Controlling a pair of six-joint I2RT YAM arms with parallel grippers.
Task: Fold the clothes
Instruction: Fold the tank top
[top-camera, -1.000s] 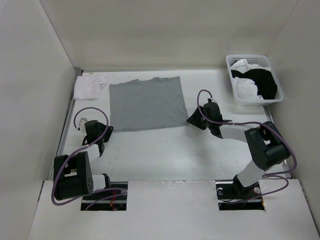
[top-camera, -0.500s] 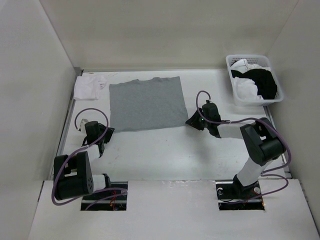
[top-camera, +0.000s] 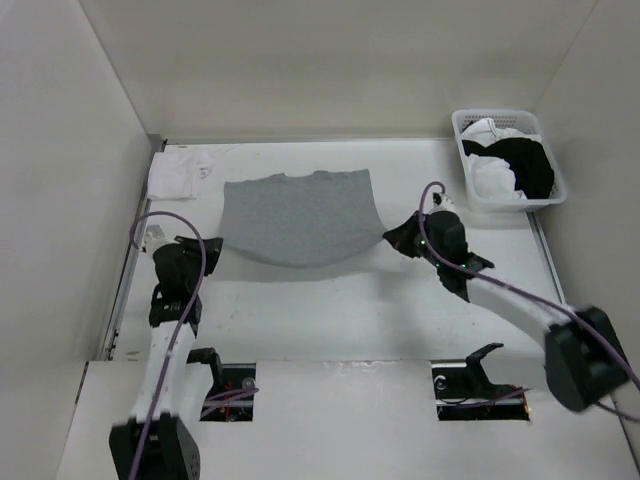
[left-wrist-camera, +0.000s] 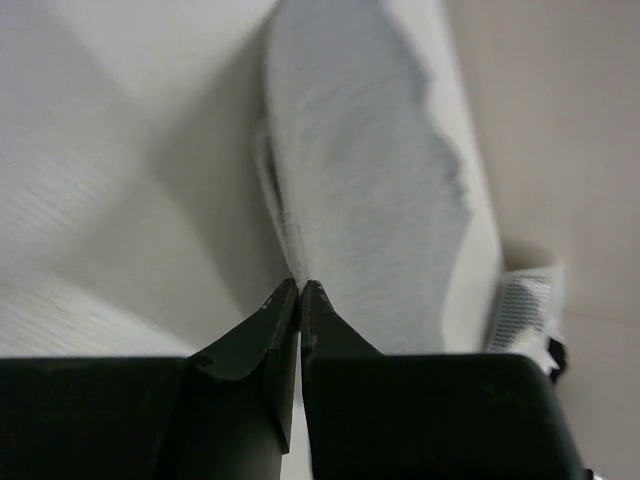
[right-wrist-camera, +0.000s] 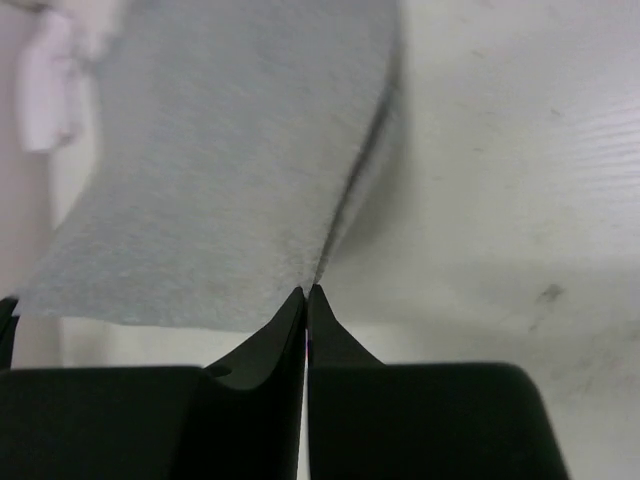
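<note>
The clothes are a plain heather-gray T-shirt (top-camera: 298, 217) in the middle of the table. Its near edge is lifted off the surface and sags between my two grippers, while its far part with the collar rests on the table. My left gripper (top-camera: 212, 246) is shut on the near left corner, and in the left wrist view (left-wrist-camera: 300, 283) the gray fabric (left-wrist-camera: 360, 180) rises from the pinched tips. At the near right corner my right gripper (top-camera: 392, 236) is shut too; the right wrist view (right-wrist-camera: 306, 289) shows the fabric (right-wrist-camera: 220, 170) spreading away from its tips.
A small white folded cloth (top-camera: 180, 172) lies at the far left corner. A white basket (top-camera: 464, 160) with black and white garments stands at the far right. Side walls close in on both sides of the white table (top-camera: 330, 310).
Both grippers went from open beside the flat shirt to shut on its near corners. Both arms have risen, lifting the near edge, and the shirt now sags between them.
</note>
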